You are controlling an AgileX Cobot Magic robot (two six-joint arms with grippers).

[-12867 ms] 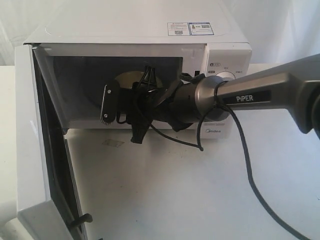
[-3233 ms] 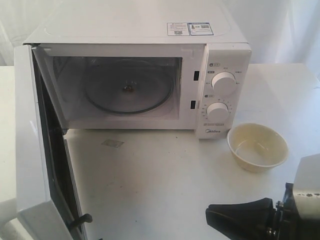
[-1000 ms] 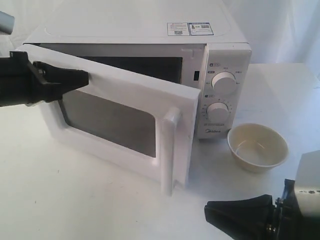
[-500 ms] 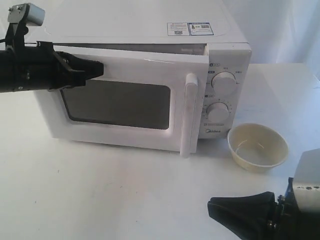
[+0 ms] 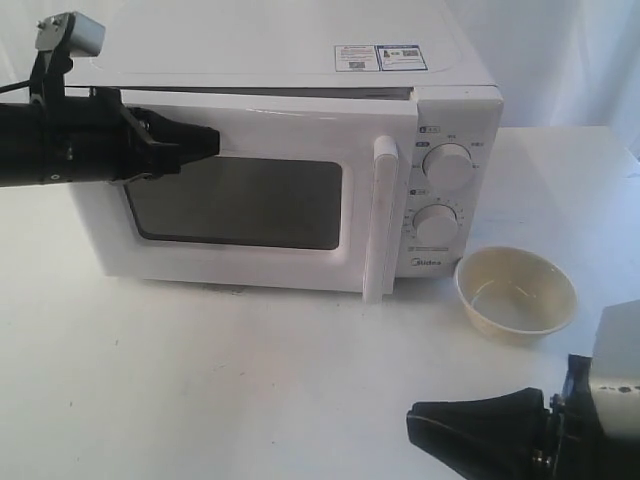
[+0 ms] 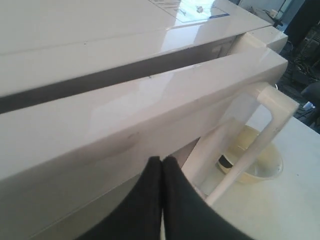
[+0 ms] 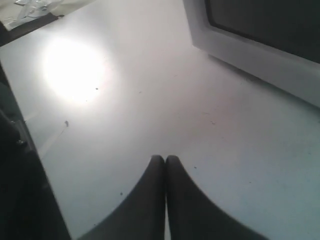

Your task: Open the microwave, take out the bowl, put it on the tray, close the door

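The white microwave (image 5: 300, 60) stands at the back of the table, its two knobs on the right. Its door (image 5: 250, 270) with the dark window and tall bar handle (image 5: 378, 220) is almost flush with the body; a narrow gap shows along the door's top edge (image 6: 125, 75). My left gripper (image 5: 212, 140) is shut and empty, its tip against the door's upper left part (image 6: 161, 160). The cream bowl (image 5: 515, 292) sits on the table right of the microwave, also seen past the handle (image 6: 260, 165). My right gripper (image 5: 415, 425) is shut, low at the front right, over bare table (image 7: 165, 159).
No tray shows in any view. The white table (image 5: 200, 380) spreads in front of the microwave. A bright light patch (image 7: 75, 70) glares on the tabletop. Dark equipment (image 6: 310, 100) stands beyond the table's far side.
The door has swung from wide open to nearly flush with the microwave body, with my left gripper following it inward. The right gripper has risen and closed.
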